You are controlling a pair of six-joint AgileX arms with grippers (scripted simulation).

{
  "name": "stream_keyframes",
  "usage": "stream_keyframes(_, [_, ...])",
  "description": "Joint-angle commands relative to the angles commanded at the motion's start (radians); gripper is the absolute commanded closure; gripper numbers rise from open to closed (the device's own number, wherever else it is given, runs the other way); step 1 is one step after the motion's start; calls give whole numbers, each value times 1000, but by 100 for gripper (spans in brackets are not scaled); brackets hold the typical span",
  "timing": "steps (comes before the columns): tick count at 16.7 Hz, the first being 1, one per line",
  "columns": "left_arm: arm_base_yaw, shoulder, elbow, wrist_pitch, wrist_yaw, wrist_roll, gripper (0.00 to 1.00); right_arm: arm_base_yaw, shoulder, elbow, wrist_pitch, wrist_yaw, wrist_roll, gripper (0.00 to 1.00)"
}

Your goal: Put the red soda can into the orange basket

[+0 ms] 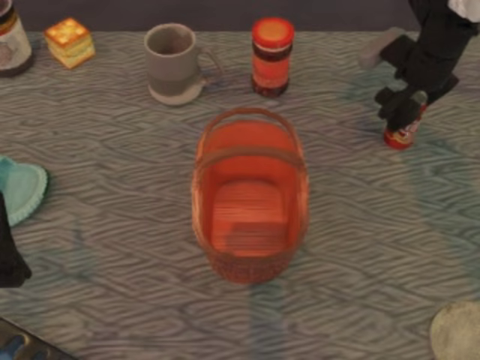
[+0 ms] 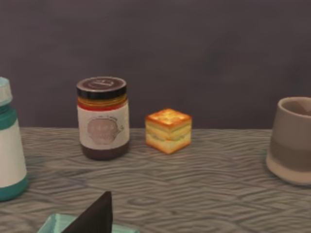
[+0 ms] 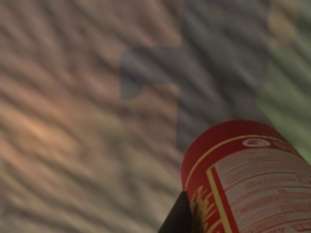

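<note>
The red soda can (image 1: 400, 136) is held tilted above the back right of the table, slim, with a yellowish logo. My right gripper (image 1: 405, 112) holds it from above and hides its top. In the right wrist view the can (image 3: 243, 179) fills the near corner, with one dark fingertip (image 3: 179, 216) pressed against its side; the other finger is hidden. The orange basket (image 1: 300, 195), oval with an arched handle, sits mid-table to the left of the can and holds nothing. My left arm (image 1: 9, 247) is parked at the table's left edge.
Along the back stand a grey mug (image 1: 174, 64), a red-orange jar (image 1: 271, 56), a yellow cracker cube (image 1: 69, 41) and a dark-lidded jar (image 1: 11, 37). A teal object (image 1: 19, 187) lies at the left edge, and a grey disc (image 1: 457, 330) at the front right.
</note>
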Motion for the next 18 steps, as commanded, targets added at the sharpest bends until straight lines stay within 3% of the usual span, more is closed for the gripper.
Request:
stream_keyframes(11, [0, 0, 0, 0, 0, 0, 0, -2, -3, -4, 9, -6, 4, 100])
stream_keyframes(14, [0, 0, 0, 0, 0, 0, 0, 10, -29, -48, 103, -60, 29, 100])
stream_keyframes(18, [0, 0, 0, 0, 0, 0, 0, 35, -92, -178, 371, -199, 108, 100])
